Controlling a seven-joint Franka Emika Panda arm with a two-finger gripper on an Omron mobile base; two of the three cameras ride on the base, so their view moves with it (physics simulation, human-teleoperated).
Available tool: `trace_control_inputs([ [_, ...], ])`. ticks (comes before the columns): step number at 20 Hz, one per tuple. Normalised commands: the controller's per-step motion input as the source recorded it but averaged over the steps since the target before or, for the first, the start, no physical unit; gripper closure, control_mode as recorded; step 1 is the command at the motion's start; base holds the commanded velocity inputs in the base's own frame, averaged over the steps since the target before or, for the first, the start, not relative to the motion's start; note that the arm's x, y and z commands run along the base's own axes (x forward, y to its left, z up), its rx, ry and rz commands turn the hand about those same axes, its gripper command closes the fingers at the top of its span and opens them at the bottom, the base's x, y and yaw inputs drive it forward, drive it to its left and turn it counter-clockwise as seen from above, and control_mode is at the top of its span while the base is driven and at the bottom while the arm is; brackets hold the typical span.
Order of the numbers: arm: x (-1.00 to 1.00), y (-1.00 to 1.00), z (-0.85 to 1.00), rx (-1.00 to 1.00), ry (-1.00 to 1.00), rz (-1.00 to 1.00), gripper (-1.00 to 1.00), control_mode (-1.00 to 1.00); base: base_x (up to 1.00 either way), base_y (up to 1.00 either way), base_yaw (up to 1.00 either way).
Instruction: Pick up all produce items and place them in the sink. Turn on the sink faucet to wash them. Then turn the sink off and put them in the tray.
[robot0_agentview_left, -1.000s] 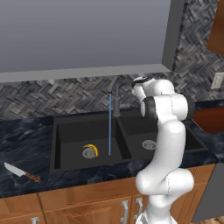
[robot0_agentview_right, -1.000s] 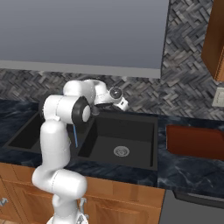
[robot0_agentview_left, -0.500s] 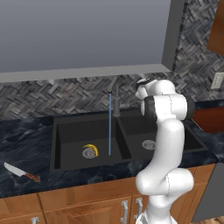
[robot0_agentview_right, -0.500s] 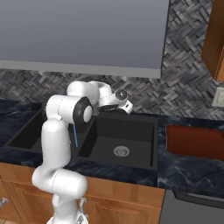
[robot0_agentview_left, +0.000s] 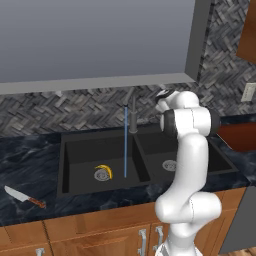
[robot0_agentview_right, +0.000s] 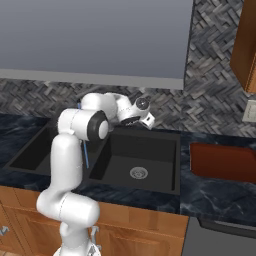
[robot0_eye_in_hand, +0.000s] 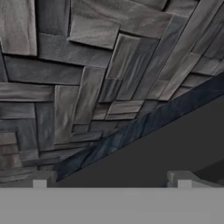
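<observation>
Banana (robot0_agentview_left: 104, 171) lies in the left basin of the black sink (robot0_agentview_left: 70, 170), curled right against the round silver drain (robot0_agentview_left: 101, 175) on its right side. A thin blue stream of water (robot0_agentview_left: 125, 142) falls straight down into that same basin just right of the banana, landing near the divider between the two basins; I cannot tell whether it wets the fruit. The faucet (robot0_agentview_left: 133, 116) stands upright at the far rim of the sink, behind the divider, with its thin lever angled up from the top. Right basin holds its own drain (robot0_agentview_right: 138, 173) and nothing else that I can make out. My gripper (robot0_agentview_right: 146, 120) sits high over the far edge of the right basin, just right of the faucet and close to the herringbone backsplash (robot0_agentview_right: 210, 95); in the hand view the two finger tips (robot0_eye_in_hand: 39, 183) stand far apart at the bottom, jaws spread wide, nothing between them, with backsplash tiles, a strip of dark counter edge and black sink wall ahead. Whether the gripper touches the faucet I cannot tell. Reddish-brown tray (robot0_agentview_right: 222, 162) rests on the black marbled counter (robot0_agentview_right: 215, 192) to the right of the sink, well apart from the banana. A red-handled knife (robot0_agentview_left: 22, 196) lies on the near counter, left of the sink.
</observation>
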Motion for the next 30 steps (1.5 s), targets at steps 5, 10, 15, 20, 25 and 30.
trace_control_inputs([
  [5, 0.00, -0.19, -0.04, 0.00, 0.00, 0.00, -1.00, -1.00, 0.00, 0.00, 0.00],
  [10, 0.00, -0.01, -0.47, 0.00, 0.02, 0.00, -1.00, -1.00, 0.00, 0.00, 0.00],
  [15, 0.00, 0.00, -0.65, 0.00, 0.07, 0.01, -1.00, -1.00, 0.00, 0.00, 0.00],
  [20, 0.01, 0.00, -0.24, 0.00, 0.01, 0.00, -1.00, -1.00, 0.00, 0.00, 0.00],
  [25, 0.05, 0.00, -0.09, 0.00, 0.00, 0.00, -1.00, -1.00, 0.00, 0.00, 0.00],
  [30, 0.00, 0.04, -0.15, 0.00, 0.00, 0.00, -1.00, -1.00, 0.00, 0.00, 0.00],
])
